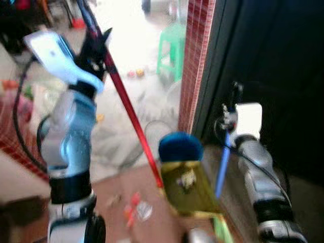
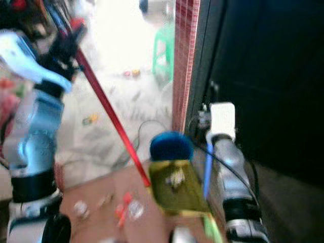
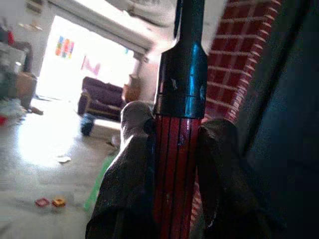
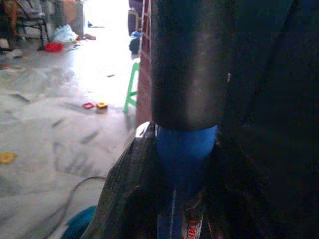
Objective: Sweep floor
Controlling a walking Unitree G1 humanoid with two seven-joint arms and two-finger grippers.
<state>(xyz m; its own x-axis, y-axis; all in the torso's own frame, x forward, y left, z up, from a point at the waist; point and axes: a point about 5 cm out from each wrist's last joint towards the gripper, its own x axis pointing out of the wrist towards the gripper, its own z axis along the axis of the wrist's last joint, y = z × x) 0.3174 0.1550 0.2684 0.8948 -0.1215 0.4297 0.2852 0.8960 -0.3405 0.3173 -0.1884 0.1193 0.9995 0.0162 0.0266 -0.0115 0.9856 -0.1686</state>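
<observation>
1. Left eye view: my left gripper [image 1: 96,48] is clamped on the red dustpan handle [image 1: 132,119], which slants down to the floor.
2. My right gripper [image 1: 230,114] is closed around the blue broom handle [image 1: 221,169]; the yellow dustpan [image 1: 190,187] sits beside scattered litter [image 1: 135,206].
3. A brick pillar [image 1: 195,61] edges the right; open floor lies ahead, with a green stool [image 1: 169,48].
</observation>
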